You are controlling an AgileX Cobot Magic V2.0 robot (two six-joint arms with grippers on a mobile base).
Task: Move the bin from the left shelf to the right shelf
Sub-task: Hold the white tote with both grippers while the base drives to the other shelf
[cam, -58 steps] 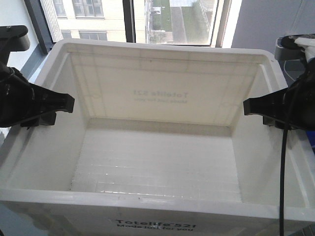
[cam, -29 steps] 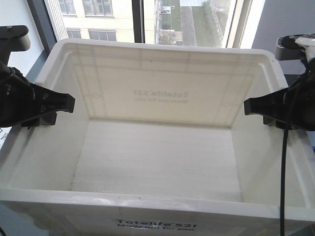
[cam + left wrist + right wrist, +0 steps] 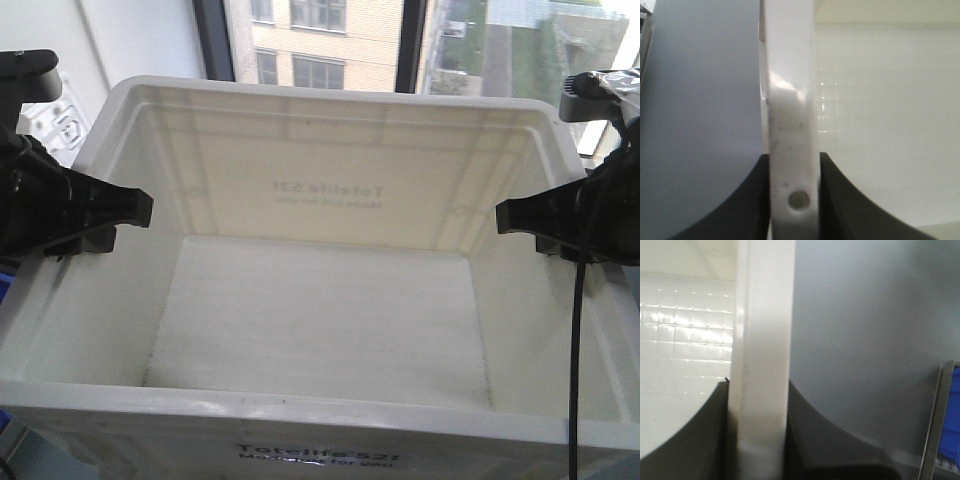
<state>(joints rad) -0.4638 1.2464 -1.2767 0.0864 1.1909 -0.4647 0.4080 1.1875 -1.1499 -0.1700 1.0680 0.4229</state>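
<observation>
Left wrist view: left hand (image 3: 793, 170) pinches the white bin (image 3: 790, 75) by its side wall, one black finger inside, one outside. Right hand (image 3: 759, 405) is clamped the same way on the opposite wall.

Risk, as I judge it: smooth, thin plastic, gripped only near the rim. If the arms spread or turn unevenly, a wall could flex and slide free, and the bin would tip or drop.

Front view: bin spans the gap between both hands, open top up, empty, print on the near side. Support beneath is out of view. Window (image 3: 420, 40) beyond; shelving visible only at the edges.
</observation>
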